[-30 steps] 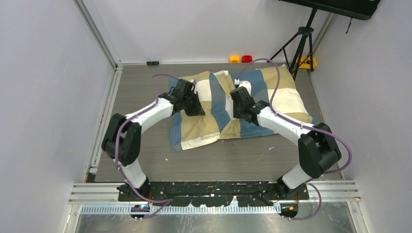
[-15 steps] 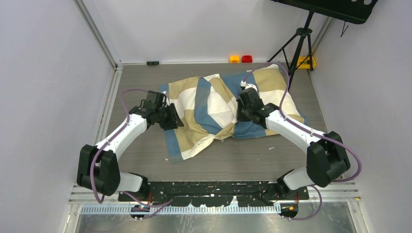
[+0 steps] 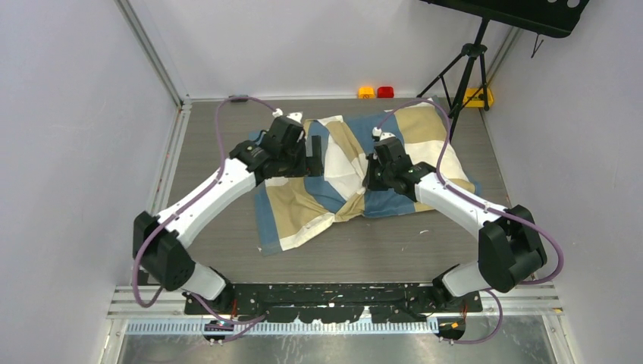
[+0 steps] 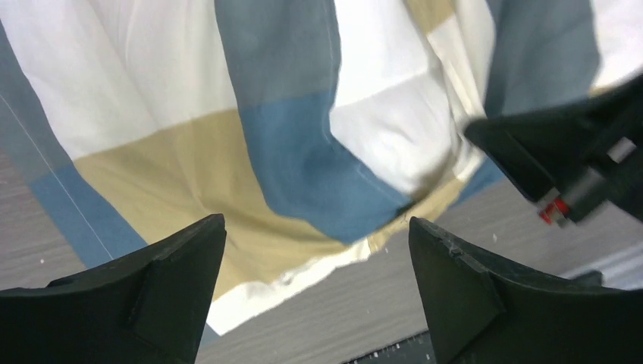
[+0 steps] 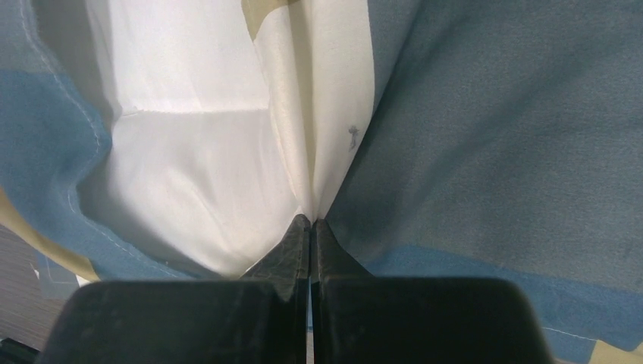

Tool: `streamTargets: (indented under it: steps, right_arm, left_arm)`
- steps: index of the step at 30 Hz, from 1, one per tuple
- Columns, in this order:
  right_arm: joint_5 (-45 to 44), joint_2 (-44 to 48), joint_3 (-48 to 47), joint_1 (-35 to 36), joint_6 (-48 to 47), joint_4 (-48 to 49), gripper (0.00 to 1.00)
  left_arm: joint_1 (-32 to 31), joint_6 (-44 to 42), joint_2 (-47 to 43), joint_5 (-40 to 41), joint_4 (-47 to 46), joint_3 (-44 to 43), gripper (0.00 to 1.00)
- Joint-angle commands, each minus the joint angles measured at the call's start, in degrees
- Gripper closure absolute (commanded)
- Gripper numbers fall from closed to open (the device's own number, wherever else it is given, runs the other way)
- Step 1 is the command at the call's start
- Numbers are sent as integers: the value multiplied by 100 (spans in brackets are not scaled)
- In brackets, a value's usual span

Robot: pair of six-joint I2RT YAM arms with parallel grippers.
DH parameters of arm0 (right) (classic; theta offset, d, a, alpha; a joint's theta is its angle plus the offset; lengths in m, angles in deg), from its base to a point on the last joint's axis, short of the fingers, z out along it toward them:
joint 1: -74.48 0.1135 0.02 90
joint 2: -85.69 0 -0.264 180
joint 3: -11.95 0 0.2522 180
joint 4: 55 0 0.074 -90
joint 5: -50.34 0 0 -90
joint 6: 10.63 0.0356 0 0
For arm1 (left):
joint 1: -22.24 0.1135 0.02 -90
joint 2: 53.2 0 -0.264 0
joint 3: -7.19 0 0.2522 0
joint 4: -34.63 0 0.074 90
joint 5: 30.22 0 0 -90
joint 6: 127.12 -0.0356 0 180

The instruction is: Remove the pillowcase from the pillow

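Pillowcase [image 3: 303, 205] cloth is lying crumpled across the middle of the counter [image 3: 364, 246], and you are dealing with something thin, light and floppy. It is likely to drape, bunch and slide over itself rather than hold a shape.

Over the counter's left half, the slack end of the cover is spreading flat and wrinkled toward the counter's near edge. Whether its open hem is on that side cannot be told from these views. Above that slack part, your left gripper [image 3: 312, 158] is hanging with its jaws standing wide and nothing between them. The left wrist view is showing checked cloth below the fingers [image 4: 174, 296], apart from them.

Toward the counter's centre, your right gripper [image 5: 311, 222] is pinching a white fold of the cover, jaws pressed together with the cloth gathering into their tips.

Over the counter's right half the cover is bulging plumply, so the pillow is most likely sitting inside there. None of its own surface is showing.

When you are choosing a hold, be aiming for a doubled fold or the stitched hem, since a single layer is likely to slip from a shallow pinch. Be pinching cloth alone, because catching the soft cushion underneath would be dragging both together. The cushion is probably light too, so it may be sliding along unless something is pinning it.
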State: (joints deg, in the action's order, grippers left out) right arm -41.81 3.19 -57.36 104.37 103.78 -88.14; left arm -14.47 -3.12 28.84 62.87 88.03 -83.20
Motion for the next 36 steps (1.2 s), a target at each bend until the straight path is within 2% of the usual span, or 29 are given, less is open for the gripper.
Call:
streamTargets:
  steps: [1,10,15,16,21,27,31,34,36]
  right_arm:
    - [136,191,-88,51,60,187,100]
    - [136,190,-136,84,68,170,100]
    - [61,190,-89,92,73,171,100]
    - [26,190,-85,93,73,160,100]
    - [-502,85,-105,83,163,-59,100]
    - [-986,87,-45,80,271,-112,100]
    - [-646,141,-99,85,99,-18,99]
    - [-336,60,-400,242,-86,-195,88]
    - [-442,-23,-765,516,-293,-469,76]
  left_arm:
    - [-45,-124,859,718,267,-625,6]
    - [-96,-274,2234,958,401,-1748,3]
    - [-39,-367,2520,1459,574,-1777,0]
    - [90,-322,2522,1389,649,-1721,2]
    - [891,-236,1878,817,96,-369,35]
    - [1814,-296,797,470,-359,1104,83]
    - [2017,-151,482,-398,-961,1837,96]
    - [2010,-45,469,-1513,-1726,2188,100]
    - [2016,54,484,-2156,-2226,2432,100]
